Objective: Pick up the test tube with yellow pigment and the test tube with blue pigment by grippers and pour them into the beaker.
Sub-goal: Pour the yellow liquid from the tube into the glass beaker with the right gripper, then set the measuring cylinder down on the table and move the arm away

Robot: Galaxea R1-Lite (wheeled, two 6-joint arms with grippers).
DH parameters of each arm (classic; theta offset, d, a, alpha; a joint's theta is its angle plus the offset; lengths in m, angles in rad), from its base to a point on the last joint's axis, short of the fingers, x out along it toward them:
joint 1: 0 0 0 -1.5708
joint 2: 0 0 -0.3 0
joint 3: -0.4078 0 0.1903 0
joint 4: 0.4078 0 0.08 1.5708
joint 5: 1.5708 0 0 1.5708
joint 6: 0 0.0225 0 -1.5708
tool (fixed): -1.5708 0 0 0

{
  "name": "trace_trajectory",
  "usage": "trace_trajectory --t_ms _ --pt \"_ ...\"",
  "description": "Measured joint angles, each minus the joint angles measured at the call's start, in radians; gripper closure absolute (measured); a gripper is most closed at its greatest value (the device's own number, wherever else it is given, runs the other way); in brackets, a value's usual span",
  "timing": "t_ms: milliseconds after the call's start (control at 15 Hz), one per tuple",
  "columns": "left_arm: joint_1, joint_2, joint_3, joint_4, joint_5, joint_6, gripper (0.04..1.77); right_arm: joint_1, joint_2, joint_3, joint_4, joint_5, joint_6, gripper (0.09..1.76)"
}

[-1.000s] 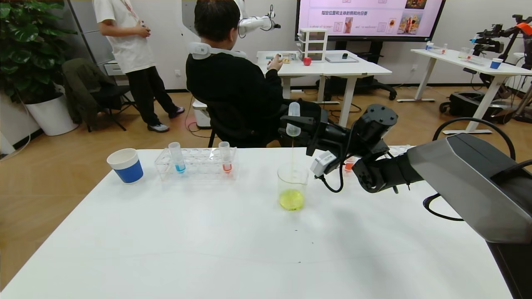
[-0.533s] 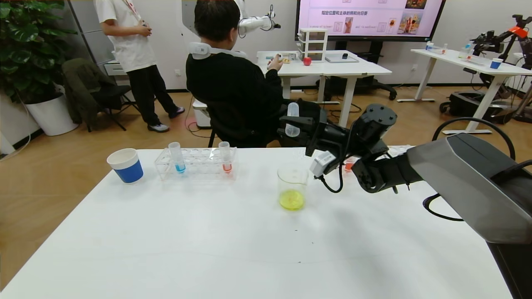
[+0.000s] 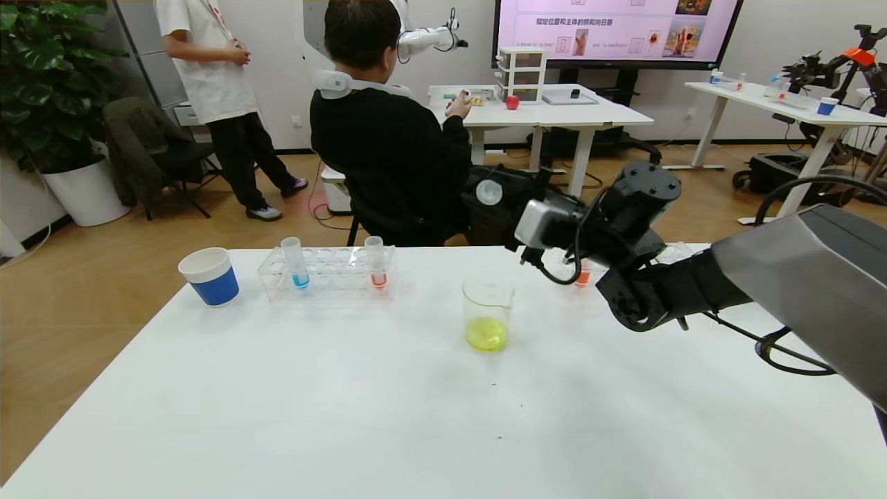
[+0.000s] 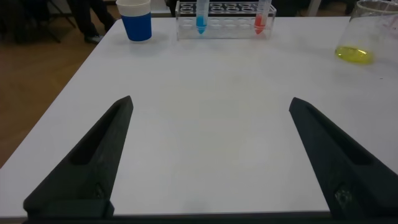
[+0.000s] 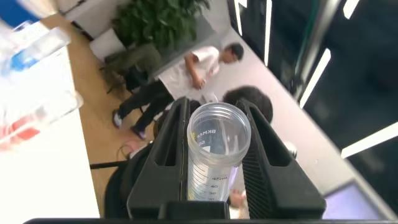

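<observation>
Holding the test tube with yellow pigment [image 3: 489, 192] in my right gripper [image 3: 493, 201], jaws clamped on its sides, up above and just behind the beaker [image 3: 488, 313], which sits mid-table with yellow liquid pooled in its bottom. Judging the yellow pour as done, the tube looks empty, though I can't be sure from this angle. To do this step well I should keep the clamp firm, carry the tube clear of the beaker rim without knocking it, and set it down upright. Blue is still to go: the test tube with blue pigment [image 3: 296, 263] stands in the rack [image 3: 326, 274] near the paper cup [image 3: 208, 276]. My left gripper [image 4: 208, 158] hangs low over bare table, jaws wide apart, holding nothing. Head view doesn't show it at all; only the left wrist view does. Right wrist view shows the tube's open mouth [image 5: 218, 132] gripped between my fingers [image 5: 169, 140].
</observation>
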Motion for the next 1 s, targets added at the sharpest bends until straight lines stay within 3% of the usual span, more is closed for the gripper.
trace_trajectory --t_ms 200,400,600,800,1000 --pt "0.000 0.000 0.000 0.000 0.000 0.000 0.06 -0.008 -0.110 0.071 0.066 -0.224 0.263 1.34" --pt "0.000 0.000 0.000 0.000 0.000 0.000 0.06 -0.063 -0.237 0.193 0.245 -0.340 0.501 1.34" --pt "0.000 0.000 0.000 0.000 0.000 0.000 0.06 -0.160 -0.337 0.305 0.305 -0.359 0.690 1.34" --pt "0.000 0.000 0.000 0.000 0.000 0.000 0.06 -0.273 -0.429 0.381 0.468 -0.349 0.721 1.34" --pt "0.000 0.000 0.000 0.000 0.000 0.000 0.06 -0.408 -0.466 0.402 0.498 -0.320 0.723 1.34"
